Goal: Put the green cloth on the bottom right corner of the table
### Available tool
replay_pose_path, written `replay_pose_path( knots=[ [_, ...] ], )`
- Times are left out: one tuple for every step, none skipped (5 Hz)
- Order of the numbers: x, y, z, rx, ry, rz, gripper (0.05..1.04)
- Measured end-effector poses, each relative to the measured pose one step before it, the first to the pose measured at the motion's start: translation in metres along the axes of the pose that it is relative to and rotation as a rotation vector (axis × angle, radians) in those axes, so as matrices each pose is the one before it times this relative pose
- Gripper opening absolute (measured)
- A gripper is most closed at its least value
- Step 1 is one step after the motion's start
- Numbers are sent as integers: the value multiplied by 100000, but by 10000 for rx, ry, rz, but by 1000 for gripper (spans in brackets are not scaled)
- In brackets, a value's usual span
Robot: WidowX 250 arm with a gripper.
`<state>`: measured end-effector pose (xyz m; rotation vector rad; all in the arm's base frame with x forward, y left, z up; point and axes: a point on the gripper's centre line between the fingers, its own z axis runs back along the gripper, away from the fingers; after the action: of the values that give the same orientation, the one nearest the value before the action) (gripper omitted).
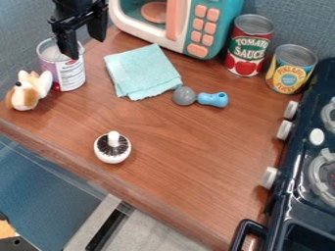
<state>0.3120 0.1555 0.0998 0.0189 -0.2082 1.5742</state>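
The pale green, square-looking fabric cloth (140, 71) lies ungrasped on the brown wooden counter (193, 164), in front of the teal-and-white toy microwave (222, 22). The black two-finger gripper (83, 45), released, hangs at upper left; grasping, carrying and placing at bottom right all seem left.

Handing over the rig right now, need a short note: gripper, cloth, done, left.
Gripper: open, at upper left over the white-labelled can, cloth not in its grasp.
Cloth: light green, folded, flat on the table in front of the toy microwave; blue-and-grey toy right by its lower right corner.
Done: cloth not at the target corner.
Left: grasp cloth, carry to the bottom right corner beside the stove, release.
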Motion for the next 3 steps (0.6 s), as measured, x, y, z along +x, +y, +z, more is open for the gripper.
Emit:
replay_pose_path(
  knots=[
    [-403, 148, -1167, 293, 208, -49, 999],
    [-1488, -1754, -324, -186, 296, -506, 999],
    [-1356, -2239, -390, -22, -132, -655, 999]
  ],
)
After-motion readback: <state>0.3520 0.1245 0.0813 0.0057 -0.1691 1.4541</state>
